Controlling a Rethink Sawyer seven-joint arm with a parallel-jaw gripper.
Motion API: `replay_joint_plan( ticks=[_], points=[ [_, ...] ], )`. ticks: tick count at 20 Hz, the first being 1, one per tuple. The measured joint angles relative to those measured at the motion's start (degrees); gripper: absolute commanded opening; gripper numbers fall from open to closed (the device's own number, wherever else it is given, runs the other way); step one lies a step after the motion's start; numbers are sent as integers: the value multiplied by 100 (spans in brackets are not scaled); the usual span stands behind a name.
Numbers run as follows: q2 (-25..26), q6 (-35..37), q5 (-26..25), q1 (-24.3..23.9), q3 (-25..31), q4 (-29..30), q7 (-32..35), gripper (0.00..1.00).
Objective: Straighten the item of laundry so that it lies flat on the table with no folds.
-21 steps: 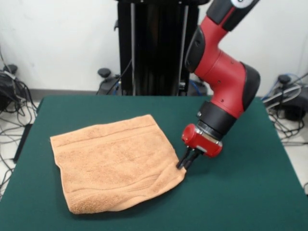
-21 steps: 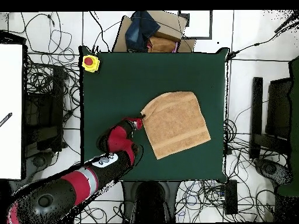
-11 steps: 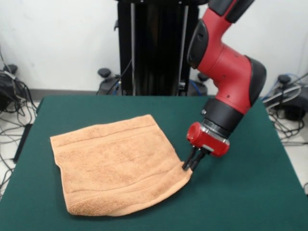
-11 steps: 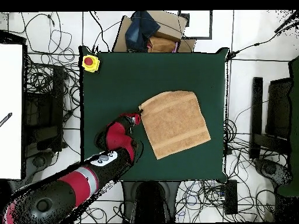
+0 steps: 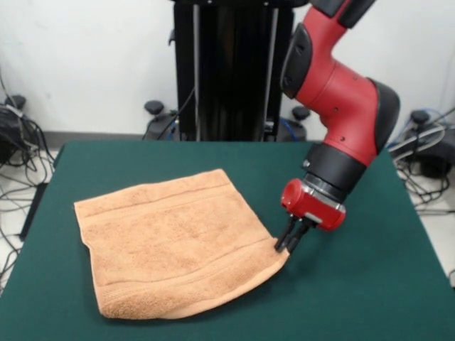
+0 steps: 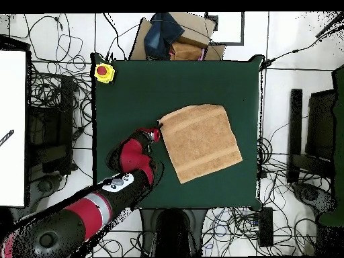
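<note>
One towel (image 5: 170,241) is lying near-flat on the worktop (image 5: 370,298); I'm pinching its corner with the hand (image 5: 287,247) closed; it looks soft, light, limp, so hems suit gripping

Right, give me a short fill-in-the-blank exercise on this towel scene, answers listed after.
1. The peach-orange terry-cloth towel lies on the dark ____ felt-topped table.
2. The red and black arm's gripper is at the towel's ____.
3. In the overhead view, a yellow box with a ____ button sits at a table corner.

Answers: green; corner; red
</note>
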Motion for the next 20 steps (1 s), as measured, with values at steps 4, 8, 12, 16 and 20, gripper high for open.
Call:
replay_joint_plan(
  ticks=[4, 8, 12, 16, 20],
  points=[
    [31, 0, 66, 46, -1, 0, 0, 0],
    [77, 27, 274, 197, -2, 0, 0, 0],
    [126, 127, 502, 353, -13, -1, 0, 0],
    [263, 363, 865, 612, -79, -3, 0, 0],
    [328, 563, 957, 789, -158, -3, 0, 0]
  ],
)
